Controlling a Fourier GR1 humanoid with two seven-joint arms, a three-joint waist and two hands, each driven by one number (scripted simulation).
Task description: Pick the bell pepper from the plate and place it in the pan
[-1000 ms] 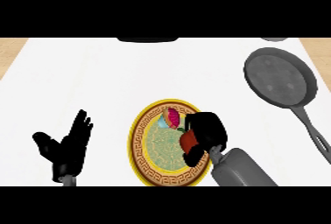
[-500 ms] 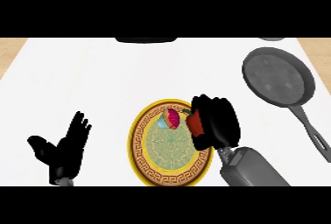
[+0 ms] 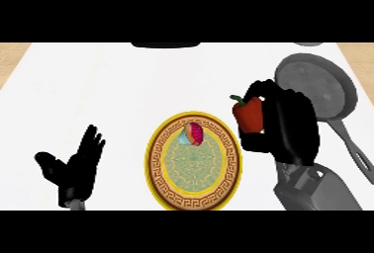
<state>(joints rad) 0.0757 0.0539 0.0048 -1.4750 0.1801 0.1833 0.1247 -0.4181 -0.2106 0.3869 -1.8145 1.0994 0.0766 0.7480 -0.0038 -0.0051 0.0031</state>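
A red bell pepper (image 3: 248,114) with a green stem hangs above the white counter, just right of the plate's far edge. My right hand (image 3: 288,123) is curled round it from the right, hiding its right side. The yellow-rimmed patterned plate (image 3: 164,170) lies at centre front, and a small pink and blue item (image 3: 193,134) rests on its far part. The grey pan (image 3: 315,85) sits at the far right, its handle (image 3: 352,148) running toward me; the pepper is left of it. My left hand (image 3: 73,170) rests open at the lower left, fingers up.
A dark object (image 3: 165,45) shows at the counter's far edge, and a grey one (image 3: 309,43) at the far right corner. The wooden floor (image 3: 15,52) borders the counter (image 3: 95,84) on both sides.
My right hand has lifted the pepper off the plate and carried it up and right toward the pan. The left hand has barely moved.
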